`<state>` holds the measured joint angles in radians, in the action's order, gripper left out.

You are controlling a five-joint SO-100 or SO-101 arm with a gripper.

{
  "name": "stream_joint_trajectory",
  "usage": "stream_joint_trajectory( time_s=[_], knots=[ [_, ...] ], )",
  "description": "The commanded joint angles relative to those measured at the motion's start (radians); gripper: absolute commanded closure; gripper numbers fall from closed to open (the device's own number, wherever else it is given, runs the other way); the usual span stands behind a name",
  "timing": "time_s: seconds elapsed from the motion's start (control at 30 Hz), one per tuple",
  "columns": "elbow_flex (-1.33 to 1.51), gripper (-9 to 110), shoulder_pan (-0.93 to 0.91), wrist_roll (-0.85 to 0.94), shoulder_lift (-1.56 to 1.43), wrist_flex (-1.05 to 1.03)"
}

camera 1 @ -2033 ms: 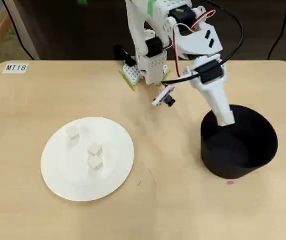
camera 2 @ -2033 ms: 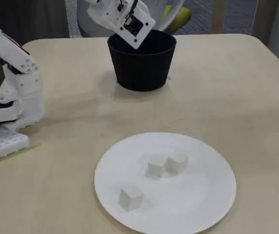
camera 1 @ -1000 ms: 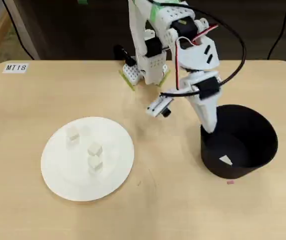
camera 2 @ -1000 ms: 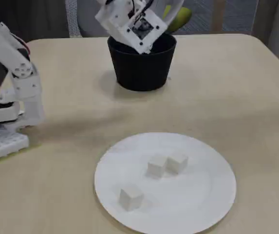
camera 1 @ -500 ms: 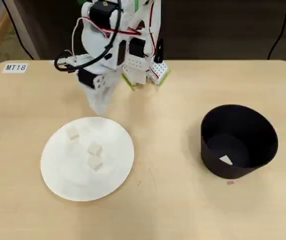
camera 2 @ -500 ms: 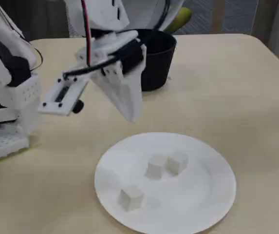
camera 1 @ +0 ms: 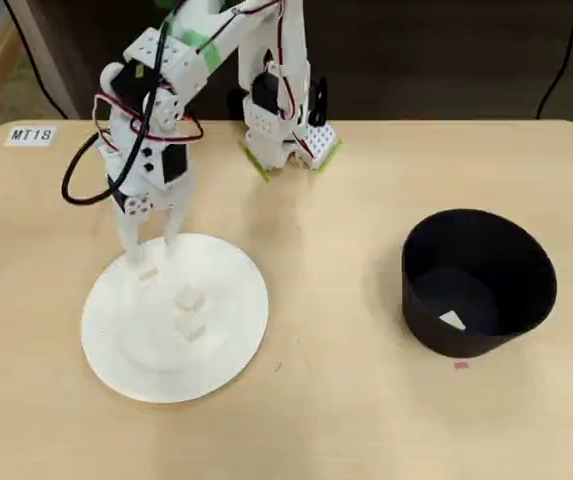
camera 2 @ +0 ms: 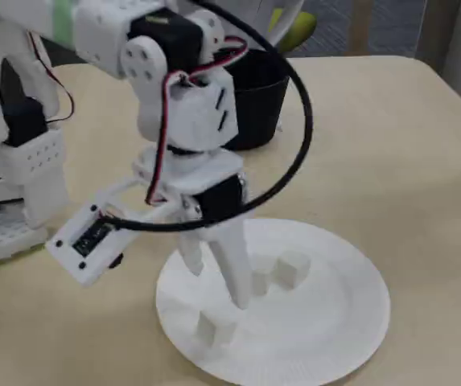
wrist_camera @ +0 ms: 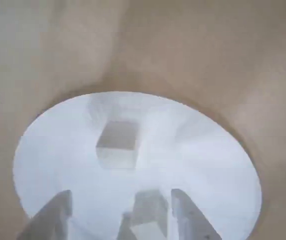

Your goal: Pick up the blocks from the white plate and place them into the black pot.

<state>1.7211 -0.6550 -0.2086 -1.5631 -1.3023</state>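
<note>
The white plate (camera 1: pixel 228 352) lies at the table's left in the overhead view, carrying three small white blocks (camera 1: pixel 188 298). My gripper (camera 1: pixel 150 248) hangs open over the plate's back edge, its fingers straddling the lone block (camera 1: pixel 147 270). In the fixed view the gripper (camera 2: pixel 214 283) points down at the plate (camera 2: pixel 327 322), just above that block (camera 2: pixel 214 328). The wrist view shows both fingers (wrist_camera: pixel 53 220) over the plate (wrist_camera: pixel 207 165), with one block (wrist_camera: pixel 117 144) ahead of them and another (wrist_camera: pixel 147 212) between them. The black pot (camera 1: pixel 478 282) holds one block (camera 1: pixel 451 320).
The arm's white base (camera 1: pixel 286 130) stands at the table's back edge, and in the fixed view at the left (camera 2: pixel 13 193). A label reading MT18 (camera 1: pixel 32 135) sits at the back left corner. A small pink mark (camera 1: pixel 461 364) lies in front of the pot.
The arm has swung from the pot across to the plate and lowered. A block appeared in the pot several seconds ago. The gripper has opened over the lone block.
</note>
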Motion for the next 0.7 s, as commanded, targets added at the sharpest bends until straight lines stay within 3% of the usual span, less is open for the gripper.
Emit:
stream_joint_trajectory(
  time_s=[0.0, 0.5, 0.67],
  knots=[
    [-0.074, 69, -0.011, 0.028, 0.041, -0.044],
    [-0.118, 72, -0.057, 0.133, 0.152, 0.054],
    [-0.127, 83, -0.069, 0.123, 0.175, 0.092]
  ],
)
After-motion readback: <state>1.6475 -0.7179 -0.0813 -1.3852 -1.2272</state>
